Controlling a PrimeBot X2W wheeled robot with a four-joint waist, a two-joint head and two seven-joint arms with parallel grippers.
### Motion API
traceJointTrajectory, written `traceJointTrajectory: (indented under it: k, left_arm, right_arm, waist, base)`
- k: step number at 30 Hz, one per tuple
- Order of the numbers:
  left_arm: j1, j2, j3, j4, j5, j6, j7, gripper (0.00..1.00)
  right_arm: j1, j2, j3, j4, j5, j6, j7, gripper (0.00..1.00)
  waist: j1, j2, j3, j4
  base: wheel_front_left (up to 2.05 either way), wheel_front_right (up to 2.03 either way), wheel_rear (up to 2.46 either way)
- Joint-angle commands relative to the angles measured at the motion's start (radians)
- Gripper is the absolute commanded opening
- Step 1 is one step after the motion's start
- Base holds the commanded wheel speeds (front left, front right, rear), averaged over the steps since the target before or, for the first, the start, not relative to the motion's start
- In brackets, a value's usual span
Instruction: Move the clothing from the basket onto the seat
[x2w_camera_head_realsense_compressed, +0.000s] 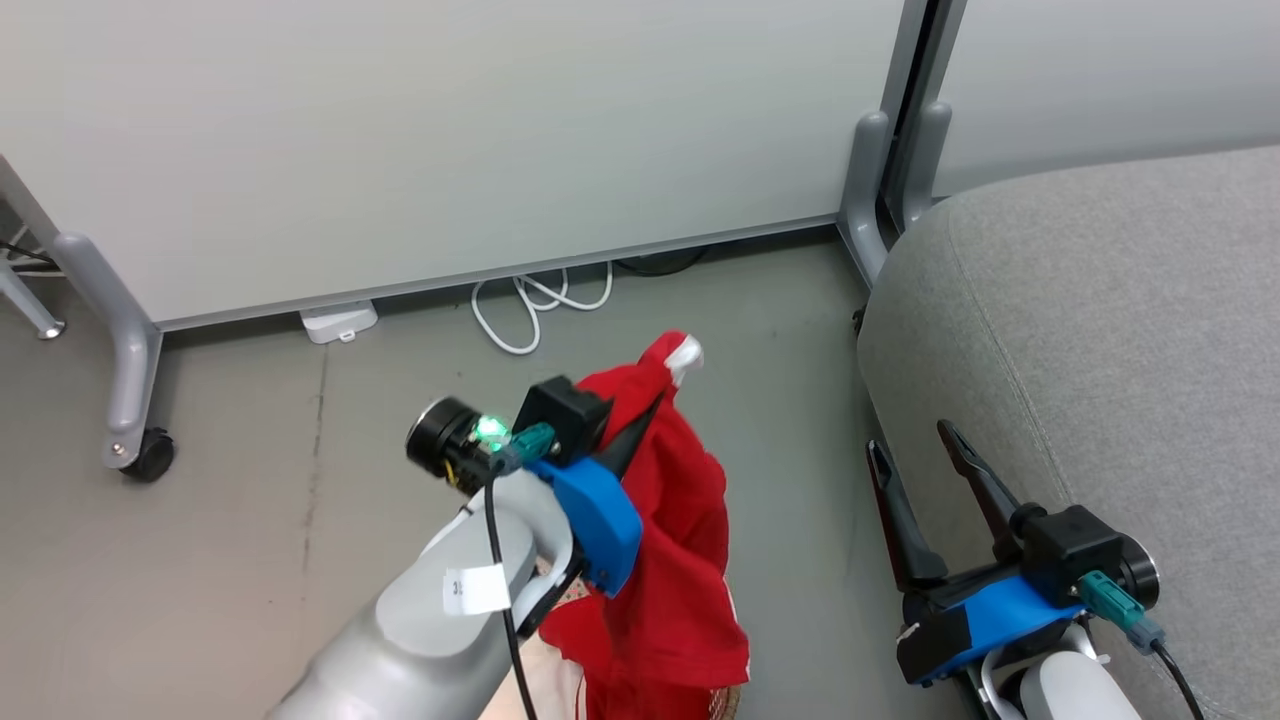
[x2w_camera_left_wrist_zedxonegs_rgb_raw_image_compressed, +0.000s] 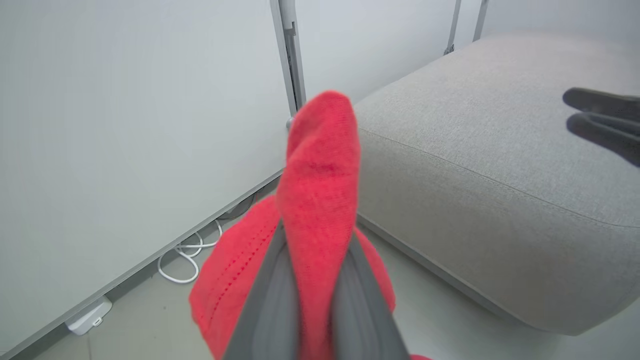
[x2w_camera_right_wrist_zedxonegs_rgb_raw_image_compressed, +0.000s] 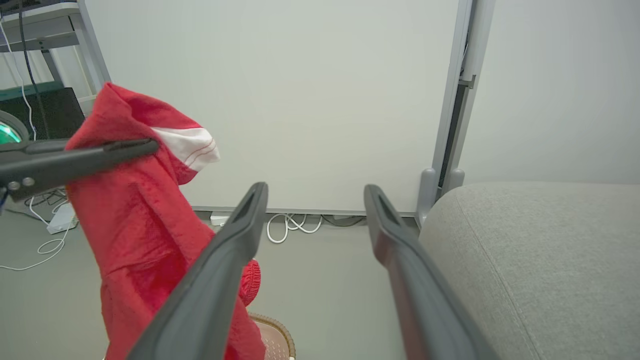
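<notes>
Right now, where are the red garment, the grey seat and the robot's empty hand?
red garment (x2w_camera_head_realsense_compressed: 680, 520): head view, on the middle of the hanging cloth.
grey seat (x2w_camera_head_realsense_compressed: 1100, 330): head view, on its bare fabric top.
right hand (x2w_camera_head_realsense_compressed: 910, 438): head view, midway between its two spread fingertips.

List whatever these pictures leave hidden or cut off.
The basket: right wrist view, a stretch of brown rim shows; the red garment and bottom edge hide the rest, so its contents cannot be told.
Lower end of the red garment: head view, cut off by the bottom edge.
Tips of the left gripper: left wrist view, buried in fabric.
</notes>
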Motion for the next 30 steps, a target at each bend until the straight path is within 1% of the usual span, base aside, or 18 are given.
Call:
traceJointTrajectory:
  k: [1, 15, 21, 30]
  left_arm:
    - [-0.022, -0.001, -0.004, -0.008, -0.005, 0.000, 0.002, 0.00]
    - [-0.157, -0.034, -0.074, -0.036, -0.085, -0.001, 0.046, 0.00]
    - [-0.186, -0.039, -0.094, -0.040, -0.136, -0.001, 0.063, 0.00]
    - [-0.204, -0.039, -0.133, -0.047, -0.181, 0.010, 0.049, 0.00]
  right_arm:
    - [0.010, -0.002, 0.003, -0.002, -0.008, 0.000, 0.001, 1.00]
    - [0.022, -0.002, 0.031, -0.011, -0.007, 0.000, 0.021, 1.00]
    - [0.027, -0.002, 0.038, -0.018, -0.019, 0.000, 0.033, 1.00]
    - [0.020, -0.002, 0.076, -0.018, -0.025, 0.000, 0.057, 1.00]
  waist:
    - [0.0003, -0.0001, -0.007, 0.004]
    - [0.0003, -0.0001, -0.041, -0.009]
    - [0.0003, -0.0001, -0.055, -0.012]
    - [0.0003, -0.0001, -0.057, -0.026]
  base:
    - [0.00, 0.00, 0.00]
    - [0.00, 0.00, 0.00]
    - [0.00, 0.00, 0.00]
    - [0.00, 0.00, 0.00]
